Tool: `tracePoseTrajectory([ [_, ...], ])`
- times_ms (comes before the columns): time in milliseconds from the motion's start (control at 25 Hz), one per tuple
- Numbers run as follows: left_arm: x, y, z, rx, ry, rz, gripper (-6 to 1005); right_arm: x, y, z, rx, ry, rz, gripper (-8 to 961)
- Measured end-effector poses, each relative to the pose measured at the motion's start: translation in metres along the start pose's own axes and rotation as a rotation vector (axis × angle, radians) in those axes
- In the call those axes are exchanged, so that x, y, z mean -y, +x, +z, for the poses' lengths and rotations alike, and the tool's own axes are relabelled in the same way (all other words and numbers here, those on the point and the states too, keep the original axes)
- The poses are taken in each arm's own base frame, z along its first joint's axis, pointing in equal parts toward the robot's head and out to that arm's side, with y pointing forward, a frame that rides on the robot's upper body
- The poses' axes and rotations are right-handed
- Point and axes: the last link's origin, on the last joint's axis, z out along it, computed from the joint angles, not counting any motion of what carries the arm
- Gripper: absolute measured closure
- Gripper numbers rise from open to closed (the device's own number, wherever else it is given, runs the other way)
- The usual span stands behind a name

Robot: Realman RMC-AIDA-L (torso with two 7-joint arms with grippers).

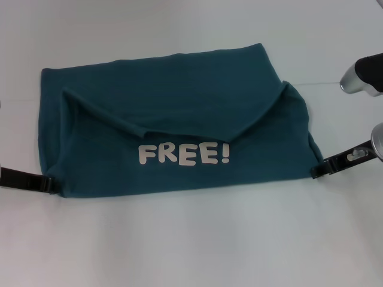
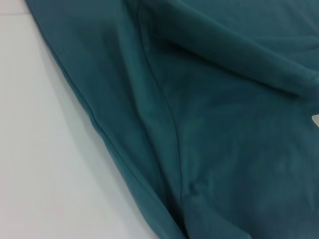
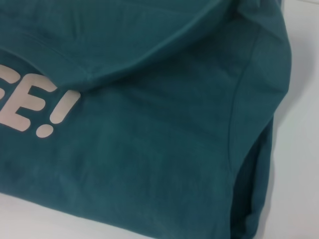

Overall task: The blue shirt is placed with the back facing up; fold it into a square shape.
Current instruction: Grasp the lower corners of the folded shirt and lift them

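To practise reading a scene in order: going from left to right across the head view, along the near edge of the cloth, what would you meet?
Left gripper at the shirt's near left corner → blue shirt → white "FREE!" lettering → right gripper at the near right corner.

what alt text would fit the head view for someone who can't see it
A dark teal-blue shirt lies partly folded on a white table, its white "FREE!" lettering facing up below a drooping fold of cloth. The left gripper reaches the shirt's near left corner and the right gripper its near right corner.
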Motion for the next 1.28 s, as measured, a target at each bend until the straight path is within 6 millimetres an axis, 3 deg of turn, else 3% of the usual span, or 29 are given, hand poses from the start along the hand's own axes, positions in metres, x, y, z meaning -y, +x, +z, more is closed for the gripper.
tracePoseTrajectory([
  [1280,-0.001,0.001,0.000,0.000,-0.001,0.003,946,-0.001,0.003,0.020,0.015,0.010,0.007,321],
])
